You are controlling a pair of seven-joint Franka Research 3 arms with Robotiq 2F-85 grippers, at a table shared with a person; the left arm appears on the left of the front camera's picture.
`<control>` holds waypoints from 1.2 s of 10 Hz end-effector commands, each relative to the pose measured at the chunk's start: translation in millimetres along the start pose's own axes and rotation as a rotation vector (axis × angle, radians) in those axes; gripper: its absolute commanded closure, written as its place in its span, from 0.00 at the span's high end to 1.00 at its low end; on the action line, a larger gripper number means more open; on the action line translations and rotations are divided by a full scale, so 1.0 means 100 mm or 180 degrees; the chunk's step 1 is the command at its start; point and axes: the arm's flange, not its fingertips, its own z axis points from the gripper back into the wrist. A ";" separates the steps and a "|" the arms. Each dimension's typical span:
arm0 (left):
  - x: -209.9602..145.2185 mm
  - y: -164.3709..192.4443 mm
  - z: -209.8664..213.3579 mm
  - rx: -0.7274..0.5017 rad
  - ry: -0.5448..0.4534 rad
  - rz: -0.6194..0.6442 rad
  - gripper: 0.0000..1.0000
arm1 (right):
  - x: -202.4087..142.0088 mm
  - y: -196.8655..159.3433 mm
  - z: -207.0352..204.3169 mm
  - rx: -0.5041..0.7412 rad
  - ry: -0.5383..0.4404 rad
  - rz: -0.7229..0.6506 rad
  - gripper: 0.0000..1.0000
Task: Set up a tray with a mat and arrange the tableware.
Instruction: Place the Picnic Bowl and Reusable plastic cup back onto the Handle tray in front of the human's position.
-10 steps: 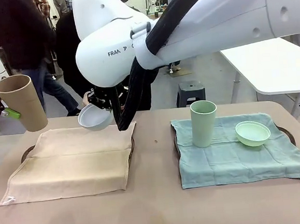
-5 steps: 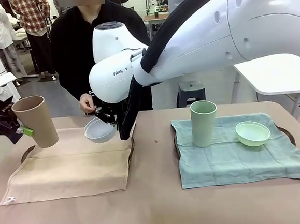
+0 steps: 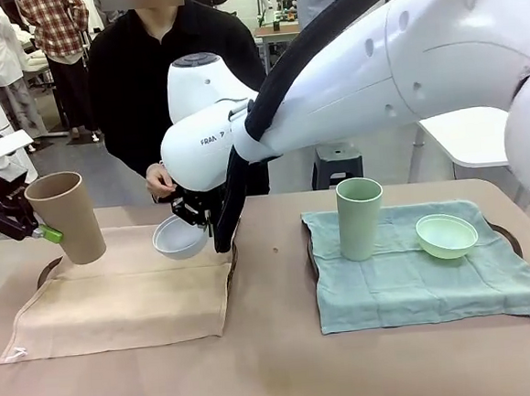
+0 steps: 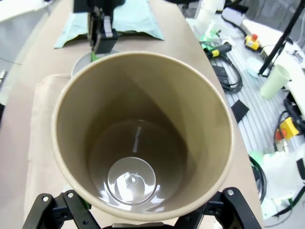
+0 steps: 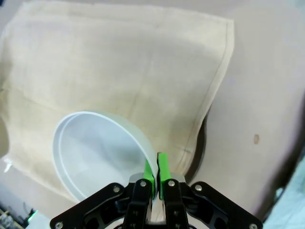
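The right end effector (image 5: 157, 179) is pinching the white bowl's (image 3: 180, 238) rim, tilted, over the tan mat's (image 3: 126, 296) far edge. The left end effector (image 3: 30, 224), partly cut off, is gripping the tan cup (image 3: 66, 217) tilted above the mat. The person's hand (image 3: 160, 180) is partly hidden behind the arm.

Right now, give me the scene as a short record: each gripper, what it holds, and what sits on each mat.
left gripper: shut on tan cup, tilted, above beige mat
right gripper: shut on white bowl rim, over beige mat's far right corner
green mat: green cup upright, green bowl beside it
person's hand: behind white bowl
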 end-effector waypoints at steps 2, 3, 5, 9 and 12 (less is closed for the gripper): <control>-0.18 0.12 -0.18 0.0056 -0.0047 -0.0316 0.85 | 0.14 -0.01 -0.28 0.0166 -0.0003 0.0113 0.04; -0.26 0.17 -0.24 0.0063 -0.0061 -0.0316 0.85 | 0.17 -0.01 -0.34 0.0179 0.0004 0.0129 0.04; -0.41 0.29 -0.34 0.0107 0.0007 -0.0340 0.85 | 0.20 0.00 -0.45 0.0213 0.0009 0.0179 0.04; -0.57 0.43 -0.41 0.0203 0.0014 -0.0311 0.85 | 0.21 0.01 -0.52 0.0243 0.0028 0.0227 0.04; -0.57 0.44 -0.41 0.0271 0.0013 -0.0170 1.00 | 0.21 -0.02 -0.55 0.0131 0.0011 0.0226 0.64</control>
